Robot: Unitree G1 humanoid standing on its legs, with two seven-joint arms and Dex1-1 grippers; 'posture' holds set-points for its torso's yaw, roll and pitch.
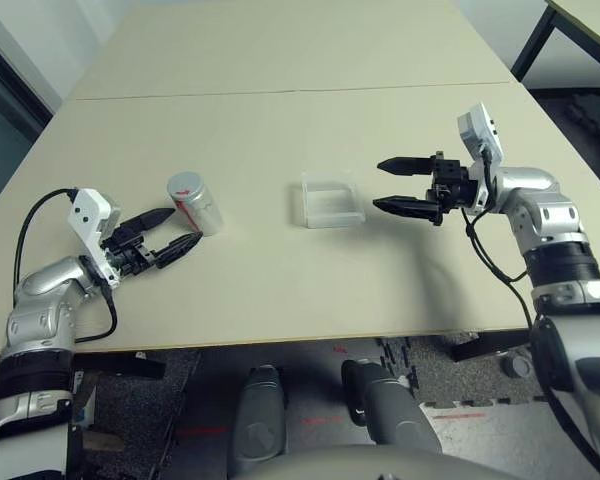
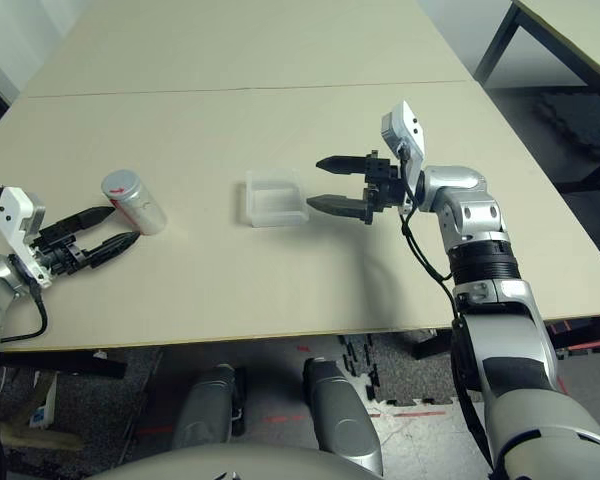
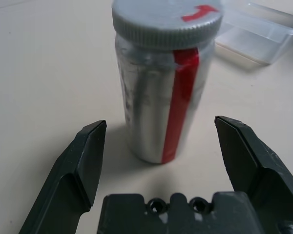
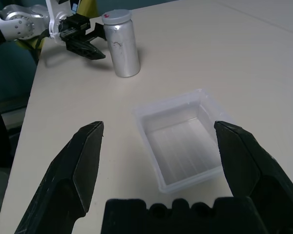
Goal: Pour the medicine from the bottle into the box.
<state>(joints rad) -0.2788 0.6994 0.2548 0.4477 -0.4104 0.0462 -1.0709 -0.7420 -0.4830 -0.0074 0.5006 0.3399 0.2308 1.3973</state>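
The bottle [image 1: 194,203] stands upright on the table's left part, silvery with a red strip and a grey cap [image 3: 166,20]. My left gripper [image 1: 175,229] is open just beside it, fingertips close to its base without touching. The box [image 1: 331,199], a clear shallow tray, sits at the table's middle. My right gripper [image 1: 394,186] hovers open just right of the box, fingers pointing at it. In the right wrist view the box [image 4: 184,139] looks bare inside. The medicine is hidden.
A seam [image 1: 280,92] crosses the beige table behind the objects. A second table's black leg [image 1: 536,40] stands at the far right. The table's front edge [image 1: 280,342] runs close below both arms.
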